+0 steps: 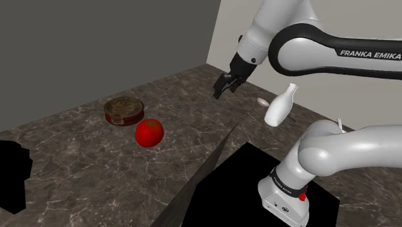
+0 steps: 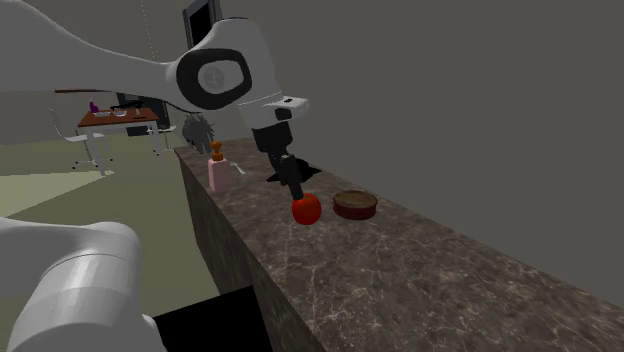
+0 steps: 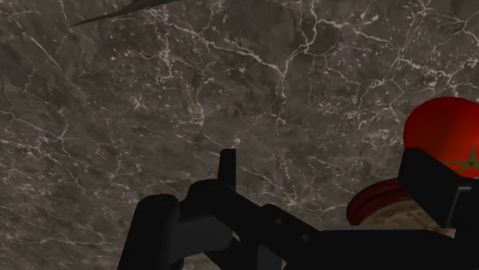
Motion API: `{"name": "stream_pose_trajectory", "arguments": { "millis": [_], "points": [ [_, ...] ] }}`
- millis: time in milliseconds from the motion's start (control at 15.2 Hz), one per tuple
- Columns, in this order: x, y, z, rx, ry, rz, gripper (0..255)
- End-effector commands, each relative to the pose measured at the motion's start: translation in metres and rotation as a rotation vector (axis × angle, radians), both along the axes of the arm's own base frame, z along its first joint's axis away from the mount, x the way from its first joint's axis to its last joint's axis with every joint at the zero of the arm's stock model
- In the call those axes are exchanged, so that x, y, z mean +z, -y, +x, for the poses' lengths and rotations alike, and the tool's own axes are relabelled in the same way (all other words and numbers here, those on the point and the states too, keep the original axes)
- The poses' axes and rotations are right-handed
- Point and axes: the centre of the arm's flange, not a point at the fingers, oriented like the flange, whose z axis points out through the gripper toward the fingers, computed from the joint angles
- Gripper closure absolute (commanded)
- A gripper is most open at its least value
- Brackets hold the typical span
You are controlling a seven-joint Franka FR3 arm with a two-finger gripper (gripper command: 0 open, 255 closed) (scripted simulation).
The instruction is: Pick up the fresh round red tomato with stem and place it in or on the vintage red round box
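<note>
Black fingers [image 3: 430, 192] stand apart with nothing between them; under them the wrist view shows bare, white-veined brown marble. The gripper [image 1: 224, 87] hangs in the air above the countertop [image 1: 77, 167], clear of everything on it.

The tomato [image 1: 149, 133], bright red and round, rests on the marble well off toward the shoulder view's left of the gripper. Past one finger the wrist view catches its green star-shaped stem. The second exterior view puts the gripper [image 2: 293, 186] directly over the tomato [image 2: 306, 208], almost touching. The shoulder view shows that this is only line of sight, with open counter between the two.

The round box [image 1: 124, 110], low, with a dark red wall and a brownish top, sits just beside the tomato on its wall side. The second exterior view shows a narrow strip of marble between the tomato and the box [image 2: 354, 205], so they lie apart.

A bottle [image 1: 281, 106] looks white from the shoulder camera. The second exterior view shows a pinkish one with a brown top [image 2: 218, 172] close to the counter's long front edge, away from the tomato.

Grey walls close the counter's far sides. Its front edge cuts diagonally past the black stand [image 1: 258, 174]. A black area [image 1: 13, 177] sits at the shoulder view's left edge. Bare marble lies around the tomato on all sides but the box's.
</note>
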Motion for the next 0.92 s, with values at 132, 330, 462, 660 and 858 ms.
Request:
{"name": "stream_pose_trajectory", "arguments": {
  "millis": [132,330,462,660,858],
  "points": [
    [-0.025,-0.046,0.003,-0.047,0.047,0.017,0],
    [-0.042,-0.081,0.008,-0.08,0.081,0.028,0],
    [-0.054,-0.104,0.013,-0.102,0.103,0.035,0],
    [-0.07,-0.138,0.021,-0.134,0.137,0.046,0],
    [-0.086,-0.173,0.032,-0.167,0.171,0.057,0]
  ]
}}
